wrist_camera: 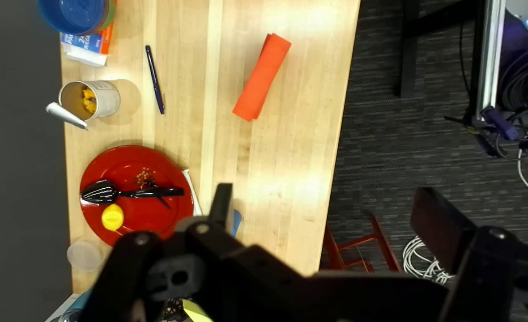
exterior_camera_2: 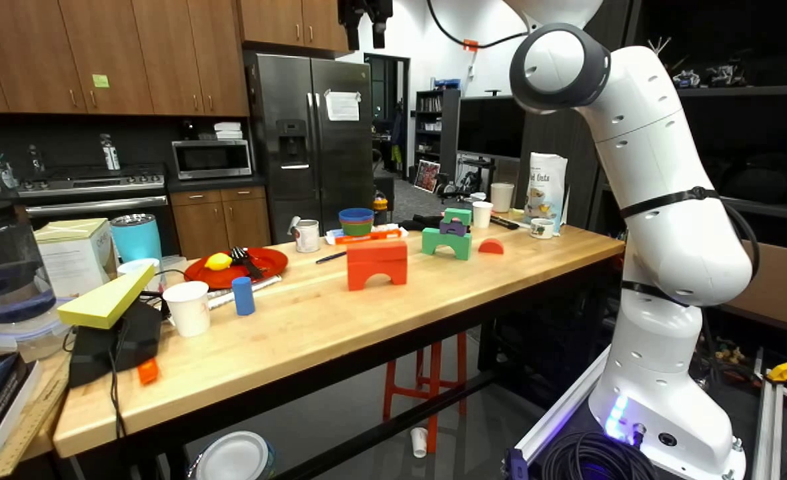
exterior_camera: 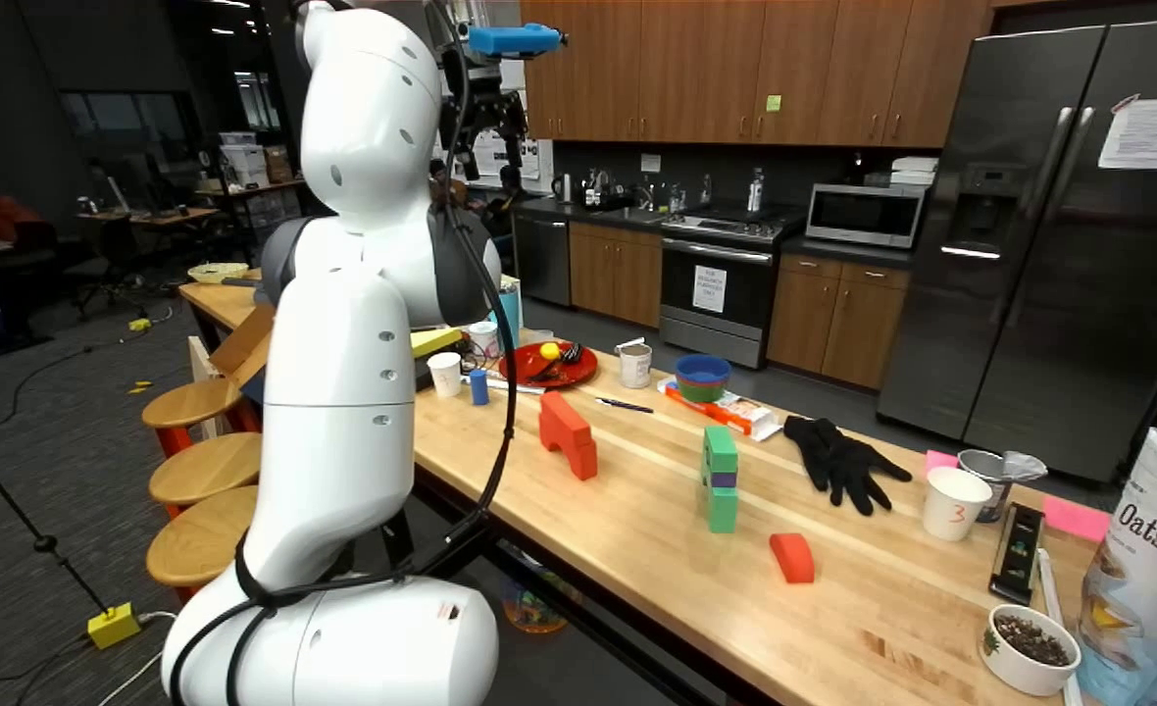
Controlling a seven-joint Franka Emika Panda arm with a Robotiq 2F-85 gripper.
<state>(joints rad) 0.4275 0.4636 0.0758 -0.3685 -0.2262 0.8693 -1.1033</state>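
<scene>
Black two-finger gripper (wrist_camera: 324, 197), jaws spread and empty, hangs well above the pale wooden tabletop (exterior_camera_2: 313, 333); a red arch-shaped block structure (exterior_camera_2: 377, 257) stands there between a blue cylinder (exterior_camera_2: 243, 297) and green-and-purple stacked blocks (exterior_camera_2: 454, 229).

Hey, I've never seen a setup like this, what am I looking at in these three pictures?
The big white jointed machine is a robot arm. At its end is a dark hand with two fingers, open in midair and holding nothing. Two pictures come from cameras standing away from the arm, looking across a wooden table; the wrist view looks down past the fingers. On the table are a red arch block, a stack of green and purple blocks, a red plate with a yellow item on it, black gloves, white cups and an oats bag.
</scene>
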